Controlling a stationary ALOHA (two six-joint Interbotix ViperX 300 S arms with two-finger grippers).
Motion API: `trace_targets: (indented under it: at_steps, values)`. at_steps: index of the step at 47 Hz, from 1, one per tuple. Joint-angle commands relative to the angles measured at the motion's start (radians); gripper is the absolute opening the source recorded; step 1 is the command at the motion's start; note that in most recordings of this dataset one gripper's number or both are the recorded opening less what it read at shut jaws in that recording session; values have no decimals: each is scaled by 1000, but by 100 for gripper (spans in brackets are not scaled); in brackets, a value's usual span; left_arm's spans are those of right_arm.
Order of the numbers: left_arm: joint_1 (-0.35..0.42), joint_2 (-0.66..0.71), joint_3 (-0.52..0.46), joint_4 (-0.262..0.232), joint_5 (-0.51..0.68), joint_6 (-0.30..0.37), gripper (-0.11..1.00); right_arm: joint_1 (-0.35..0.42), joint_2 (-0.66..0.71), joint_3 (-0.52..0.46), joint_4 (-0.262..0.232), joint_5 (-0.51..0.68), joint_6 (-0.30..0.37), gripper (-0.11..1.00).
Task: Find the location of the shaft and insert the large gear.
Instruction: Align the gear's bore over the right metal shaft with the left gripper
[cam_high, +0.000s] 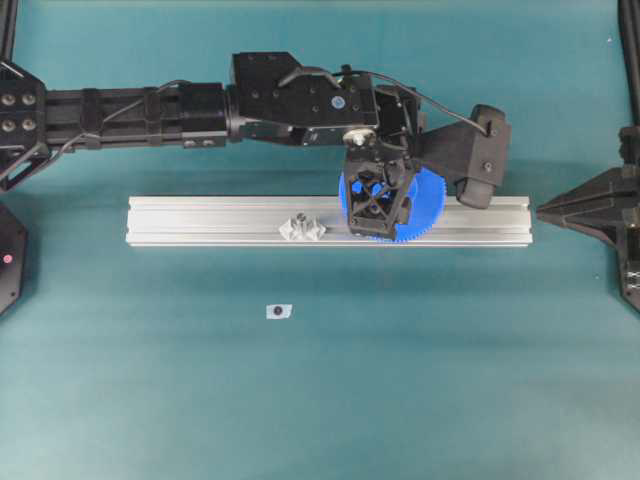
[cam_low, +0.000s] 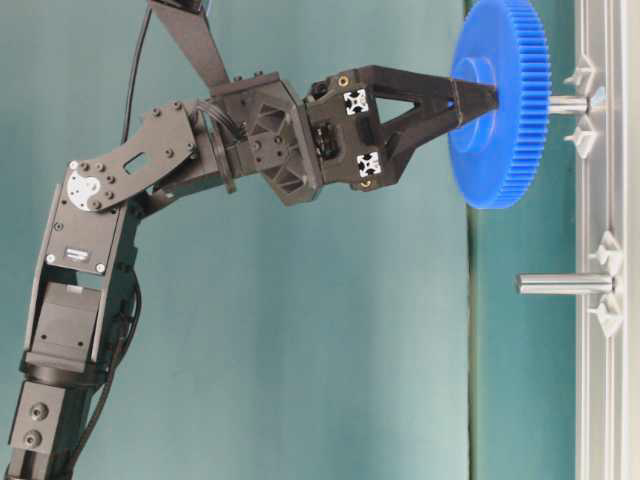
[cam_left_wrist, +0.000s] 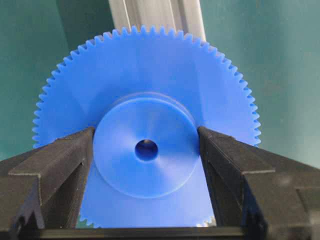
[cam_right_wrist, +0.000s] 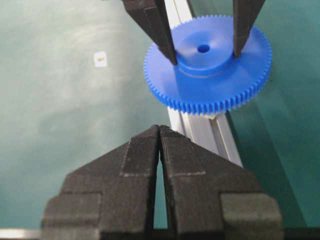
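Observation:
The large gear (cam_left_wrist: 150, 75), a bright blue toothed wheel, hangs level above the rail. My left gripper (cam_left_wrist: 146, 136) is shut on its raised hub (cam_left_wrist: 125, 165), one finger on each side. Seen from table level, the gear (cam_low: 505, 150) sits over a silvery pin (cam_low: 567, 103) that meets its underside. Whether that pin enters the hole I cannot tell. The shaft (cam_high: 299, 226), a pale pin between two clear blocks, stands free to the left of the gear (cam_high: 425, 205). My right gripper (cam_right_wrist: 159, 131) is shut and empty, pointing at the rail's right end.
The pins stand on a long aluminium rail (cam_high: 200, 220) lying across the teal table. A small white tag with a dark dot (cam_high: 279, 311) lies on the table in front of the rail. The left arm (cam_high: 150, 110) stretches in behind the rail.

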Motion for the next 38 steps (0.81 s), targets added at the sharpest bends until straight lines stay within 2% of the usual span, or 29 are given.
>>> trace_targets:
  at_steps: [1,23,29,38]
  values:
    - [25,-26,-17,6,-6,3,72,-2,6,-11,0,-5,8,6]
    - [20,-26,-17,6,-5,-3,72,-2,6,-11,-2,-5,8,6]
    - [17,-28,-17,6,-5,2,90,-2,6,-11,-2,-6,8,6]
    - [6,-31,-21,6,-3,2,87,-2,6,-11,0,-6,8,6]
